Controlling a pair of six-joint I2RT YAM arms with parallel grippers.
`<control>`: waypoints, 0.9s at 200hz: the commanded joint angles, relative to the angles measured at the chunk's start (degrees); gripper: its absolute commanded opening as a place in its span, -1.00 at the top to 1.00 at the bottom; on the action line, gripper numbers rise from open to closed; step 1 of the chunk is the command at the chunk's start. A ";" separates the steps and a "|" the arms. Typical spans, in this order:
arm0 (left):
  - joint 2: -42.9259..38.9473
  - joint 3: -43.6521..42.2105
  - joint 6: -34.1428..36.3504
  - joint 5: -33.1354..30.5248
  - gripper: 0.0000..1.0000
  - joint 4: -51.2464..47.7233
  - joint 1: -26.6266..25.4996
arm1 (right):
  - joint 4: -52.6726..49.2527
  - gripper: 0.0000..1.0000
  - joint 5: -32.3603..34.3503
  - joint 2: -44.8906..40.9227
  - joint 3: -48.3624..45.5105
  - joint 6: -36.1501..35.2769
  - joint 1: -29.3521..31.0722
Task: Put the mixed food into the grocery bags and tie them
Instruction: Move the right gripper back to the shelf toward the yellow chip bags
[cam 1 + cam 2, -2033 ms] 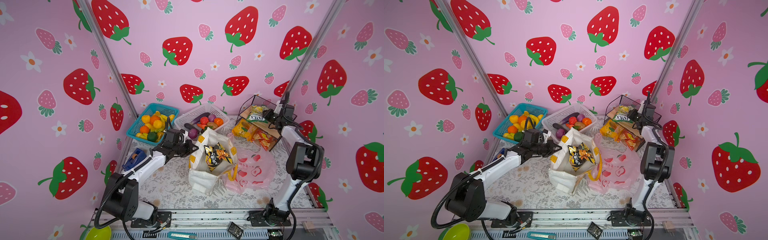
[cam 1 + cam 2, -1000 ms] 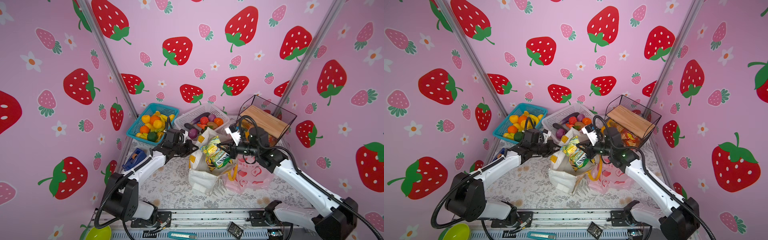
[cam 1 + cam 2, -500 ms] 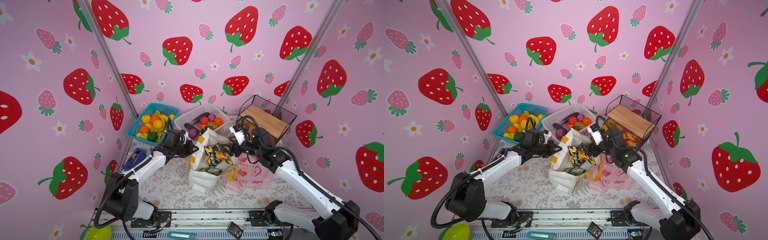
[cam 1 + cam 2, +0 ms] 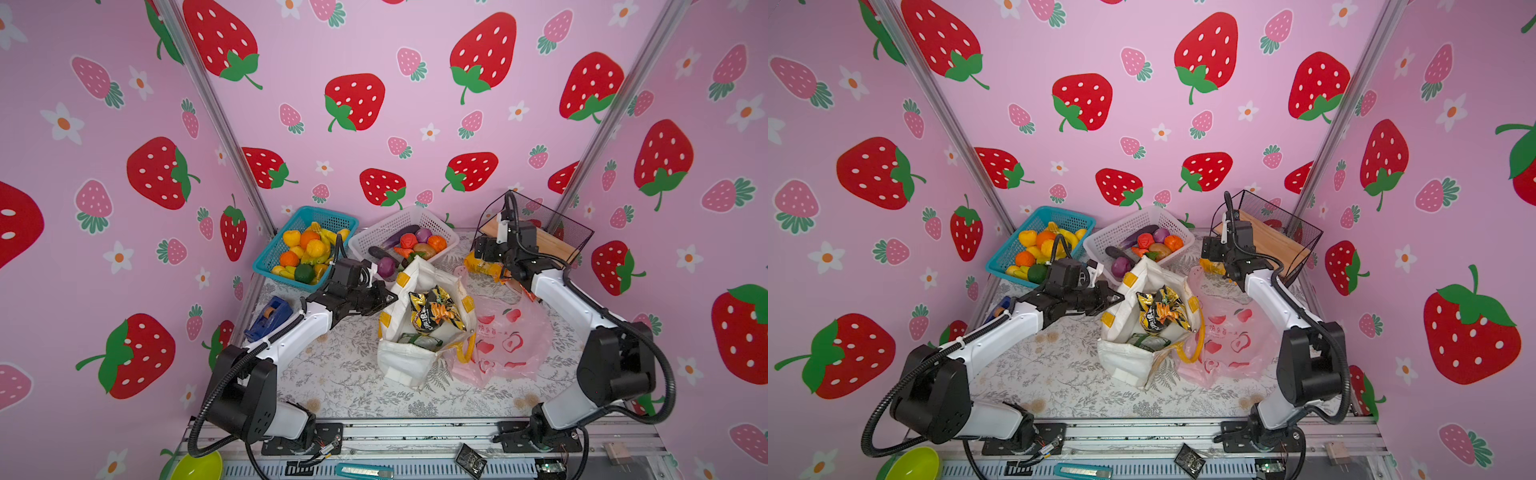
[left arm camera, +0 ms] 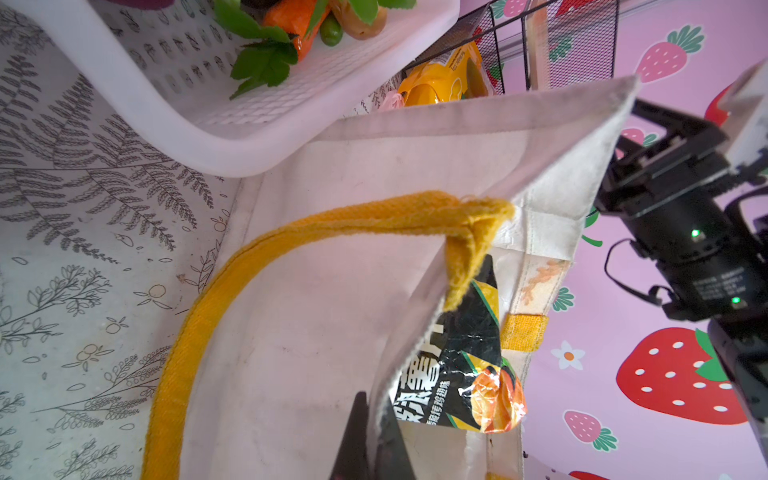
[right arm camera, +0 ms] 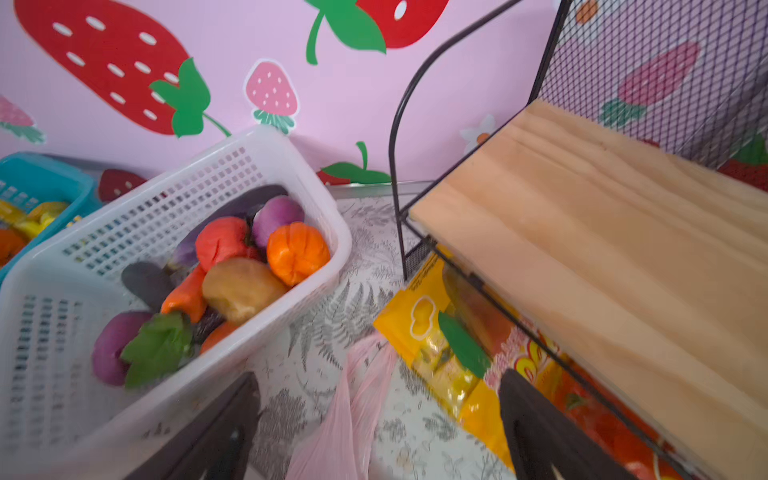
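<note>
Packing step: my left hand (image 4: 390, 297) is clamped on the tall white fabric tote (image 4: 400, 365) at its rim. My right hand (image 6: 378, 419), fingers apart, is still moving toward the crinkly yellow snack packet (image 6: 430, 332). Next I should descend and pinch it squarely.

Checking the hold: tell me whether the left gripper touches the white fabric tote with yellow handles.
Touching. The left wrist view shows the left gripper pinching the rim of the white fabric tote.

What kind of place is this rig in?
Probably a staged robot-training booth mocked up for grocery packing: strawberry-print walls, robot arms bolted to a metal rail, blue basket and white basket of toy produce, white tote.
</note>
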 commanded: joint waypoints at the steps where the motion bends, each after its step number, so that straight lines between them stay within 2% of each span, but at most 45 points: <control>1: -0.50 1.31 -0.01 0.54 1.00 -0.84 -0.52 | 4.79 -0.81 7.21 5.83 7.00 2.69 -0.27; 39: -0.53 1.41 0.14 0.15 1.00 -1.37 -0.61 | 3.02 -0.73 12.05 19.06 20.38 4.52 -0.63; 68: -0.46 1.43 0.25 -0.11 1.00 -1.70 -0.74 | 1.02 -0.64 12.91 26.20 29.79 4.20 -1.30; 81: -0.47 1.45 0.34 -0.21 1.00 -1.98 -0.79 | -0.93 -0.54 12.59 28.74 33.39 3.95 -1.65; 115: -0.27 1.41 0.35 -0.45 1.00 -1.98 -0.75 | -2.54 -0.12 9.09 30.89 34.96 2.81 -2.61; 135: 0.18 1.55 0.41 -0.19 1.00 -1.98 -0.83 | -3.75 0.04 6.25 31.25 34.91 0.45 -3.61; 180: 0.62 1.40 0.43 -0.30 1.00 -1.98 -0.87 | -7.64 0.13 -1.70 32.81 36.87 -6.55 -7.85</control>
